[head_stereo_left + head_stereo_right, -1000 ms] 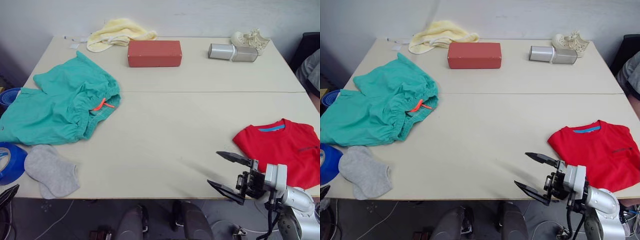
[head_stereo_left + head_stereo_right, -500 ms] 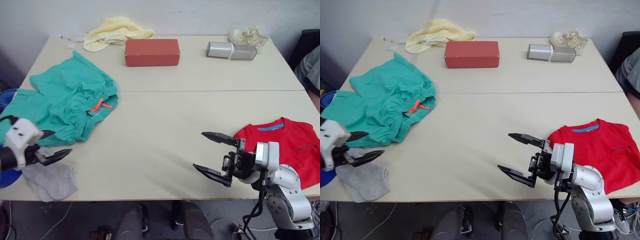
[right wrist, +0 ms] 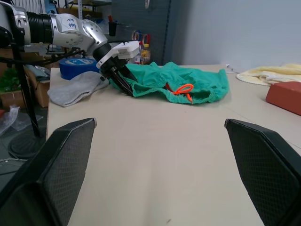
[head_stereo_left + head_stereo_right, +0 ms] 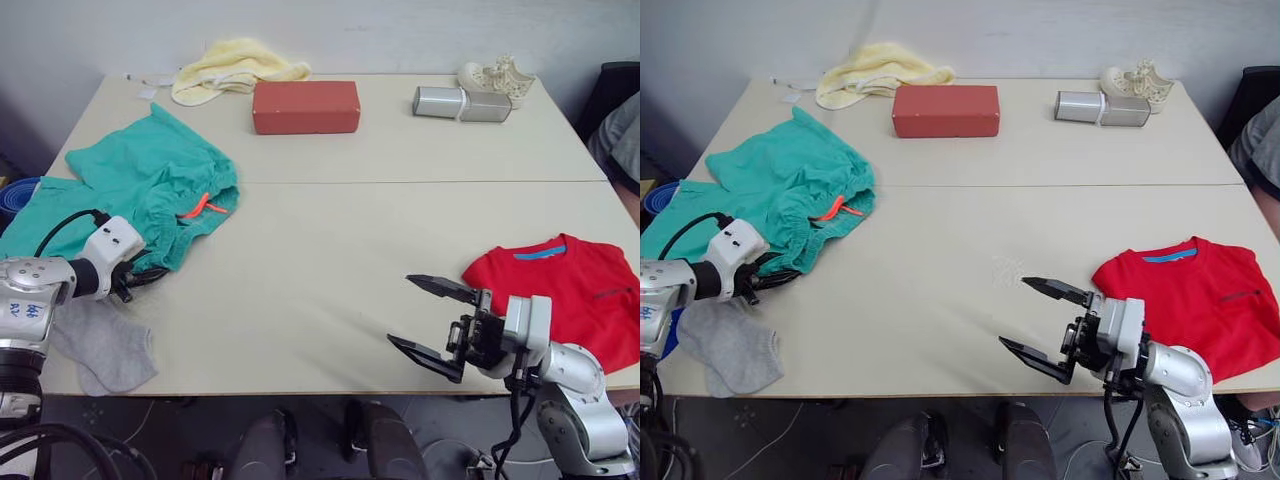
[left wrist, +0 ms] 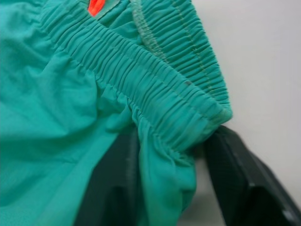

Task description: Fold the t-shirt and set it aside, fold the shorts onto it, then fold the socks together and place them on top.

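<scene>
My left fingers point(image 5: 117, 188) straddle the near corner of the elastic waistband of the shorts point(image 5: 94, 89): one dark finger lies under the gathered cloth, the other stands just off the hem on the bare counter point(image 4: 330, 250). They look set around the band, but I cannot tell whether they have pinched it yet. In the head views my left gripper point(image 4: 140, 276) sits right at the edge of the teal cloth nearest me, below the orange drawstring point(image 4: 205, 209).

My right gripper point(image 4: 432, 318) hangs over the front of the counter with its fingers spread wide and nothing between them. It is just beside the red t-shirt point(image 4: 570, 297), which lies flat and squared at my right, apparently folded already and set aside.

So the step in hand, I judge, is taking the shorts. To do it well I should close fully on the thick band, not the thin leg cloth, which would slip. Then I should lift only a little and draw the corner across. My right fingers should come over for the opposite waistband corner, so the cloth stays taut and folds without bunching.

The grey socks point(image 4: 100, 342) lie near my left arm, close to the counter's front edge; I should keep my wrist clear of them.
</scene>
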You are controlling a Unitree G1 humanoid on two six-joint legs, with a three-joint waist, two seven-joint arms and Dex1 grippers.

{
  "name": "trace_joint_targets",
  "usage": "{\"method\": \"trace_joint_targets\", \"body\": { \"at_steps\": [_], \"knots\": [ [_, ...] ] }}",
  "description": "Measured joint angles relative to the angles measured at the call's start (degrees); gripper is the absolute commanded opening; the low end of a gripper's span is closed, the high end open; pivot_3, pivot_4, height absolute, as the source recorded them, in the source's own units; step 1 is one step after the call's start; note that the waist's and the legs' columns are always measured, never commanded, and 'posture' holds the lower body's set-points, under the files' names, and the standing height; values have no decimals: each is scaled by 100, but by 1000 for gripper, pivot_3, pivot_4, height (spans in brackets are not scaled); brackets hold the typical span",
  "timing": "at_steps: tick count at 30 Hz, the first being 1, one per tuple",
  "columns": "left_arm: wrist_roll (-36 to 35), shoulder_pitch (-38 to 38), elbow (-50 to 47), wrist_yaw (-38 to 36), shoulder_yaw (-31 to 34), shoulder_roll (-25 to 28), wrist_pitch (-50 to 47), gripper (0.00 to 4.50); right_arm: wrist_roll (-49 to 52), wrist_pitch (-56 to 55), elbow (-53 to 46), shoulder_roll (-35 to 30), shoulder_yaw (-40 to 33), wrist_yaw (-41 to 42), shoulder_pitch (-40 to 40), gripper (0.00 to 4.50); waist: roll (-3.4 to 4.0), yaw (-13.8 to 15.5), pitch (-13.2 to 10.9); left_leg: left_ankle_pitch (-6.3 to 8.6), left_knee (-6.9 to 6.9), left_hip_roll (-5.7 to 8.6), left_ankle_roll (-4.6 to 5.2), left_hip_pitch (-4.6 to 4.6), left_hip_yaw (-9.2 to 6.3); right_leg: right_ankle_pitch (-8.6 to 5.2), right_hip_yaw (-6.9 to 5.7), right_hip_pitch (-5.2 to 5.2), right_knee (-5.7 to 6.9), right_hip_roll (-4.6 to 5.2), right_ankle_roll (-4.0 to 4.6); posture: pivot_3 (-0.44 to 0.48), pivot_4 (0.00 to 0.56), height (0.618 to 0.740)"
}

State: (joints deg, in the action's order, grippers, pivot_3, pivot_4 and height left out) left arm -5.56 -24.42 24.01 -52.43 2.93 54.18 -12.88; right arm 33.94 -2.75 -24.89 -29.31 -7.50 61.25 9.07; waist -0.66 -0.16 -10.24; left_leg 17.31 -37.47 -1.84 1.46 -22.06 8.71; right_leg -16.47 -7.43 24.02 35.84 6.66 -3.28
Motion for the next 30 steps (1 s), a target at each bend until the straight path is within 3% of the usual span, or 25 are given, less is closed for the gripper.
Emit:
{"method": "trace_joint_targets", "body": {
  "at_steps": [3, 12, 17, 20, 27, 30],
  "knots": [
    [5, -492, 213, -279, -167, -277, 131, 43, -9, -46, -16, -67, -40, -23, 80, 4500, -2, 67, -1, -15, -17, 1, 31, -11, -5, 0, -6, 0, 2, 0, 0, 0, 150, 740],
    [24, -2432, 853, -1244, -992, -1905, 1293, 43, -124, -156, -66, -318, -241, -83, 354, 4500, -11, 163, -3, 8, -72, 7, 66, -24, -5, 10, -10, -20, -3, -5, -19, 0, 150, 740],
    [212, -2967, 1451, -1632, -1473, -2760, 2000, 43, -167, -96, -218, -405, -365, -263, 594, 4500, -16, 141, -6, 6, -73, 3, 65, -24, -1, 10, -11, -19, -4, -16, -19, 0, 150, 740],
    [220, -3071, 1398, -1863, -1738, -3405, 1961, 43, -166, -48, -537, -459, -634, -421, 942, 4500, -16, 156, -6, 5, -76, 6, 69, -25, -4, 9, -12, -23, -7, -14, -20, 0, 150, 740],
    [-42, -2589, 140, -2012, -2276, -4548, 714, 43, 154, 205, -960, -748, -1447, -365, 2007, 4500, -19, 152, -8, 12, -80, 6, 84, -14, -16, 12, -11, -44, -21, -10, -32, 0, 150, 740],
    [-129, -2210, -37, -1558, -2432, -5166, -189, 736, 113, 159, -952, -805, -1549, -216, 2145, 4500, -21, 156, -10, 25, -83, 7, 109, -16, -22, 13, -10, -43, -20, -7, -32, 0, 150, 740]
  ]
}}
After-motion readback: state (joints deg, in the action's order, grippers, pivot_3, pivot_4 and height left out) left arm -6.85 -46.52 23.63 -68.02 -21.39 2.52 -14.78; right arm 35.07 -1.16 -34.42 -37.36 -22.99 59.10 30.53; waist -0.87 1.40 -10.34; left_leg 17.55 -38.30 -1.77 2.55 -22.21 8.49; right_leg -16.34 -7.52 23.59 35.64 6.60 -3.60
